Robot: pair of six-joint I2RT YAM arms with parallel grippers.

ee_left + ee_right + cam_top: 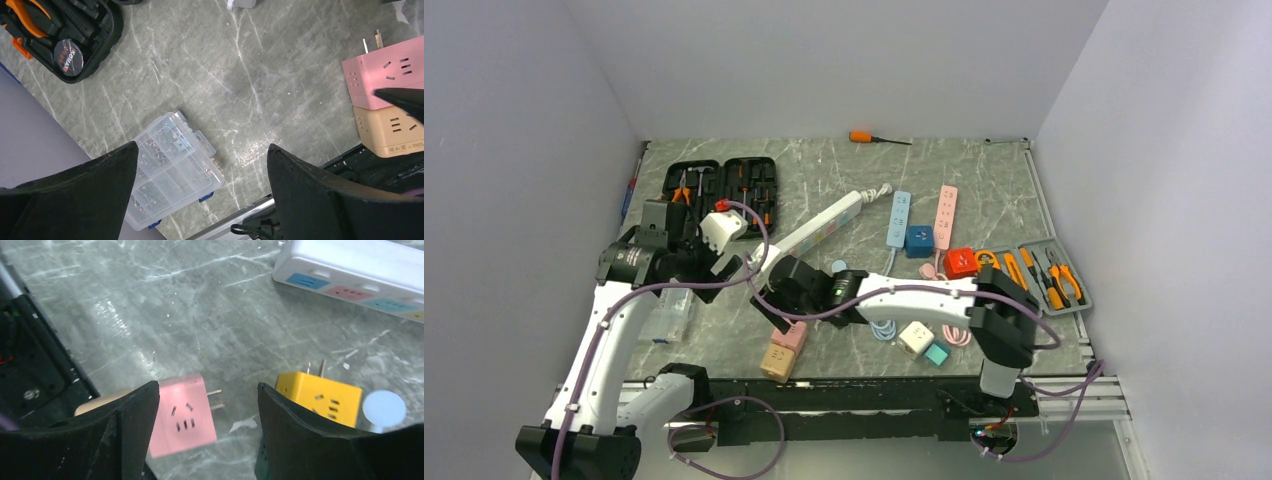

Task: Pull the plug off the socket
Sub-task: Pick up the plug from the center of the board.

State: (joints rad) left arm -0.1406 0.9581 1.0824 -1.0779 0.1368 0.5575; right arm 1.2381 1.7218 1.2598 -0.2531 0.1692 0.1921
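The pink cube plug point(187, 415) lies on the table below my right gripper point(207, 390), which is open over it and holds nothing. The plug's two metal prongs point(215, 399) stick out bare. The beige cube socket point(392, 131) sits against the pink plug point(380, 77) on a side without prongs. In the top view the pink plug point(790, 335) and beige socket point(778, 362) lie near the table's front edge, just in front of my right gripper point(769, 292). My left gripper point(202, 149) hangs wide open and empty, high over the table's left side.
A yellow cube adapter point(320, 395) and a pale blue disc point(384, 410) lie right of the right gripper. A long white power strip point(350, 265) lies beyond. A clear parts box point(170, 170) sits under the left gripper. Tool cases point(721, 185) and more adapters point(919, 240) lie around.
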